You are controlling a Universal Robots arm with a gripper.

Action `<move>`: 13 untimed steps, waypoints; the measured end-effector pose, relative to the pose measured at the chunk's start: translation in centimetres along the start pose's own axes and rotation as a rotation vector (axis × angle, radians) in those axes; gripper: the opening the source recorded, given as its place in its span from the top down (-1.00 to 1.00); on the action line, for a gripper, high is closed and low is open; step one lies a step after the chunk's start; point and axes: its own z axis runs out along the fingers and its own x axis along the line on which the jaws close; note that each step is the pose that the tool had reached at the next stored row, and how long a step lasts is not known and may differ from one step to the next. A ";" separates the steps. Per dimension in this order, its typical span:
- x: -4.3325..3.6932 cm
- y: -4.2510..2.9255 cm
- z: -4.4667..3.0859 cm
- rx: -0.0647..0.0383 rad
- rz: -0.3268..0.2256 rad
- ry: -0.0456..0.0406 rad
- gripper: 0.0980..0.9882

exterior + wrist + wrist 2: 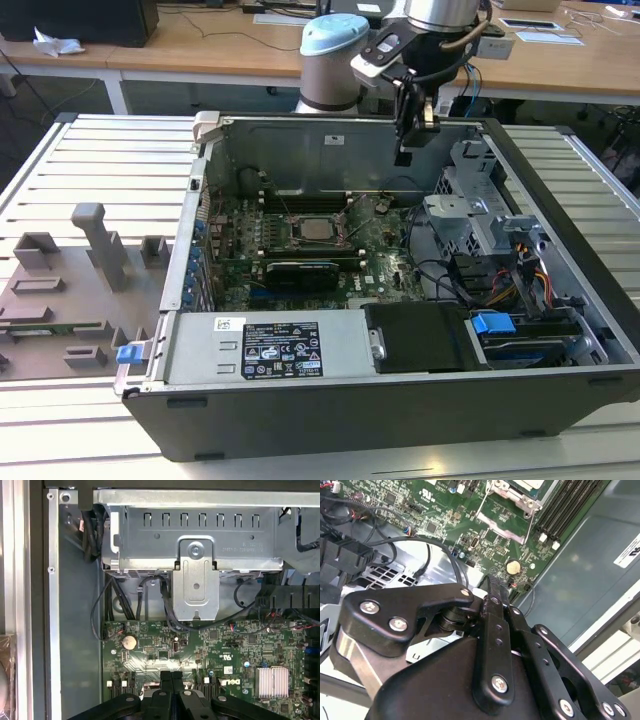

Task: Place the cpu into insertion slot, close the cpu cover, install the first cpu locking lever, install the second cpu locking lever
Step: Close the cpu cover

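The open computer case [330, 400] lies on a slatted table [100, 160]. Black cables cover part of its green motherboard [385, 262]. In the exterior view the gripper [404, 157] hangs above the board's far side, towards that view's right, well apart from the insertion slot [297, 232]. Its claw is clenched on nothing, the fingertips [165, 677] pressed together. The cpu [318, 229] lies in the slot. The cpu cover [516, 497] is cut off in the second wrist view, and whether it is latched cannot be made out.
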 end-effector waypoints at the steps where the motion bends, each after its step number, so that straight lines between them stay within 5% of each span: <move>1: 0.00 0.08 0.00 0.000 0.000 0.0000 0.98; 13: 0.02 1.53 -0.01 0.001 0.000 0.0000 0.98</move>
